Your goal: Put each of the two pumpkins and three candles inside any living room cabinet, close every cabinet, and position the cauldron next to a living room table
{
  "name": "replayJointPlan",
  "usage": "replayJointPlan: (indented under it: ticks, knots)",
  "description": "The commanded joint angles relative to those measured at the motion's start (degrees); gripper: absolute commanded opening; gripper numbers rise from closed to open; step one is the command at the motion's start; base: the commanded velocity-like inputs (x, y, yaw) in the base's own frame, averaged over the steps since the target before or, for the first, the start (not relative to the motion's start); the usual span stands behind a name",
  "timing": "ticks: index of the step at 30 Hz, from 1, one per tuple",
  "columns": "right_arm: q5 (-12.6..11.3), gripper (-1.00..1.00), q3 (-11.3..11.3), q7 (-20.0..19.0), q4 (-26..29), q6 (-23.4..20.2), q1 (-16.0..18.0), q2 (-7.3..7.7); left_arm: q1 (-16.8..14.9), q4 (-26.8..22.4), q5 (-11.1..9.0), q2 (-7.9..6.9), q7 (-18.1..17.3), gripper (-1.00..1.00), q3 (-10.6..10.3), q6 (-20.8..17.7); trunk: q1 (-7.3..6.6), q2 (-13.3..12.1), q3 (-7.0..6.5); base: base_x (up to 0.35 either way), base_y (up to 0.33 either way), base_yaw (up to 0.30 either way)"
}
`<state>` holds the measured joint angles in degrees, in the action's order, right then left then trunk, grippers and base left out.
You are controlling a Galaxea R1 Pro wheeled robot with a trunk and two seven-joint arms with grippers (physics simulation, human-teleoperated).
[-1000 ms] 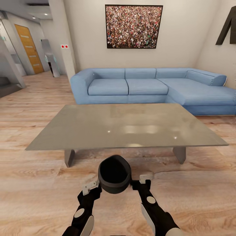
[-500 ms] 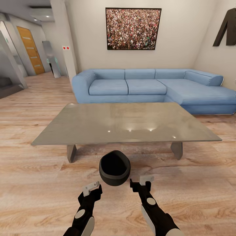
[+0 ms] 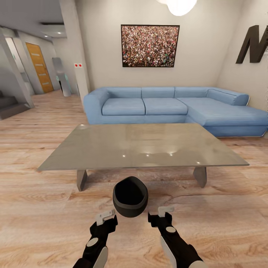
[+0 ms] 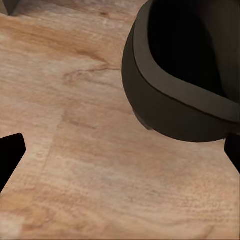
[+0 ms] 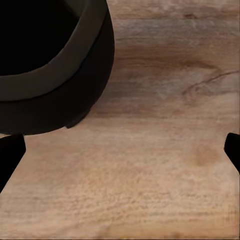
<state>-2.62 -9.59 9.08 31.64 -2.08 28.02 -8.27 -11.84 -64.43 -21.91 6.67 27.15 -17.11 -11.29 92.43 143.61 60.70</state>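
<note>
The cauldron is seen on the floor near the tabletop, at 12 o'clock of the left claw and right claw, both spread wide and holding nothing.

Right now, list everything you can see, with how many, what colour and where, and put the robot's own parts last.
cauldron: one, black, on the floor by the table's near edge, between the two grippers and apart from both
table: one, grey, low, centre of the room
sofa: one, blue, corner-shaped, behind the table against the wall
picture: one, speckled multicolour in a dark frame, on the wall above the sofa
door: one, orange-brown, far left down the hall
ceiling lamp: one, white, top edge
floor: light wood planks
left gripper: one, black with pale fingertips, open, near the cauldron
right gripper: one, same colours, open, on the cauldron's other side
</note>
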Motion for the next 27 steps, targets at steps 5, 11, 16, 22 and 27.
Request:
replayJointPlan:
  ticks: [5, 11, 16, 22, 27]
  knots:
    - [-1.13, 1.0, 0.9, 0.78, 0.08, -5.52, 0.02, 0.09, -0.03, 0.08, -0.47, 0.0, 0.44, 1.0, -0.09, -1.73, -0.14, -0.05, -1.06, 0.0, 0.0, 0.0]
    - [-4.23, 1.0, 1.45, 4.47, 0.04, -11.81, 0.02, -0.12, -0.03, 0.84, -0.61, 0.07, 1.33, 1.0, 0.16, -8.04, -0.29, -0.13, -2.39, 0.0, 0.0, 0.0]
    - [-5.42, 1.0, 1.57, 8.7, 0.15, -13.29, 0.02, -0.22, -0.03, 0.95, -0.73, 0.17, 2.69, 1.0, 0.23, -10.81, -0.42, -0.2, -3.5, 0.0, 0.0, 0.0]
    - [-5.63, 1.0, 1.44, 9.69, 0.24, -13.54, 0.02, -0.37, -0.03, 0.97, -0.76, 0.18, 2.98, 1.0, 0.25, -11.58, -0.58, -0.28, -4.83, 0.0, 0.0, 0.0]
    - [-5.64, 1.0, 1.42, 9.75, 0.26, -13.56, 0.02, -0.44, -0.03, 0.97, -0.77, 0.18, 2.99, 1.0, 0.31, -11.64, -0.71, -0.34, -5.94, 0.0, 0.0, 0.0]
